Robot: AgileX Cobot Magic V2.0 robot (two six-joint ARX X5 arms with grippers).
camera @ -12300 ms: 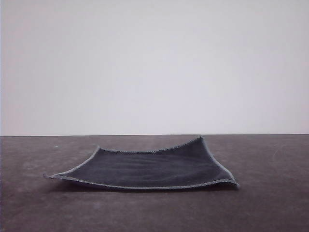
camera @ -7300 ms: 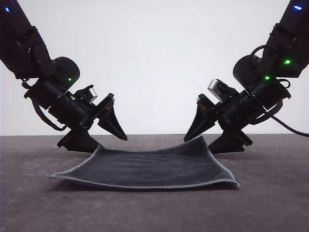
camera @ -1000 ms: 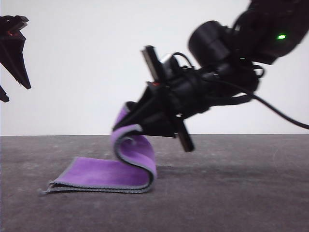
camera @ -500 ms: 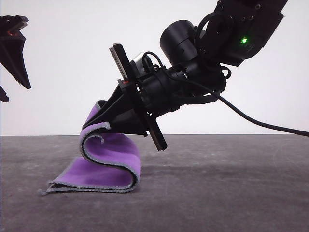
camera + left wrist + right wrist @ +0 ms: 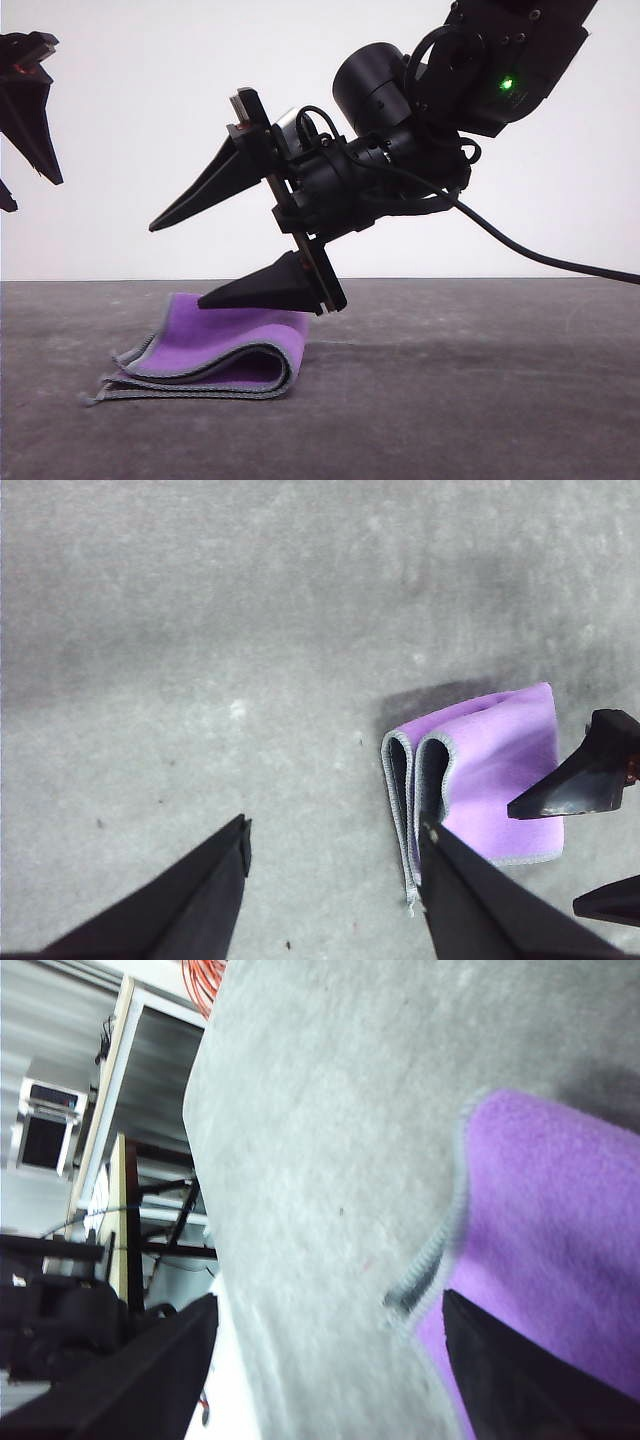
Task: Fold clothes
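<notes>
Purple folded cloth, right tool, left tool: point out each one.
Purple folded soft cloth with grey stitched hem [image 5: 235,330]: front view, on its top purple face.
Black right tool [image 5: 178,262]: front view, midway between its spread fingertips.
Black left tool [image 5: 335,838]: left wrist view, midway between its open fingertips.

Support surface: dark grey table [image 5: 500,400], matte and mottled w/ faint pale specks; looks lighter grey from the left wrist cam. One item lies directly on it: the cloth [image 5: 225,352], folded into a stacked bundle w/ purple face up and light grey hem showing at the layered edges, sitting left of centre in the front view. Layer count approx. 3–4, not clear from these angles.
</notes>
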